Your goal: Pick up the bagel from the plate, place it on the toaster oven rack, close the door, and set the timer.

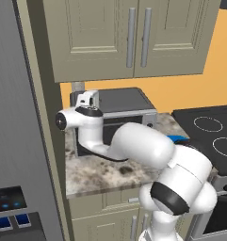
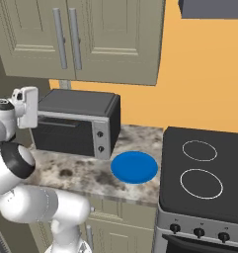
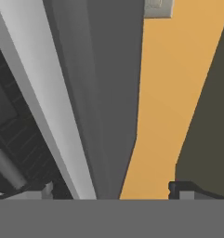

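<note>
The toaster oven (image 2: pixel 78 123) stands at the back of the counter with its door (image 2: pixel 61 136) upright and shut, handle (image 2: pixel 63 122) near the top. Its two knobs (image 2: pixel 100 141) sit on the right panel. The blue plate (image 2: pixel 134 166) lies bare on the counter right of the oven. The bagel is out of view and the toaster oven rack is hidden behind the door. My white hand (image 2: pixel 25 106) hovers at the oven's upper left corner. My gripper (image 3: pixel 112 189) is open, nothing between its fingertips (image 3: pixel 181 188); the oven's silver top trim (image 3: pixel 43 107) lies just ahead.
A black stove top (image 2: pixel 204 173) adjoins the counter on the right. Upper cabinets (image 2: pixel 81 34) hang above the oven. A tall grey fridge (image 1: pixel 16 141) stands at the left. The marbled counter (image 2: pixel 71 170) runs in front of the oven.
</note>
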